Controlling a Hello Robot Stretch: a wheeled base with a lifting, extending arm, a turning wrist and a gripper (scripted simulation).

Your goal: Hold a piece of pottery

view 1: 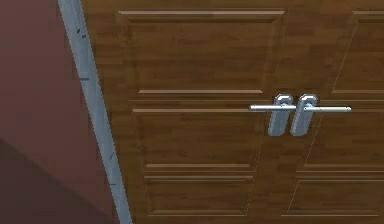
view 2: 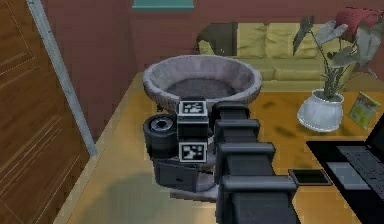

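In the arm side view the arm rises nearest, over a wooden table, with a phone and a laptop to its right. The gripper sits left of the arm's markers. A grey basin is right behind it, so I cannot tell its state or whether it holds anything. A white pot with a plant stands farther right on the table, apart from the gripper. A yellow sofa lies beyond. The forward view faces a wooden door with silver handles.
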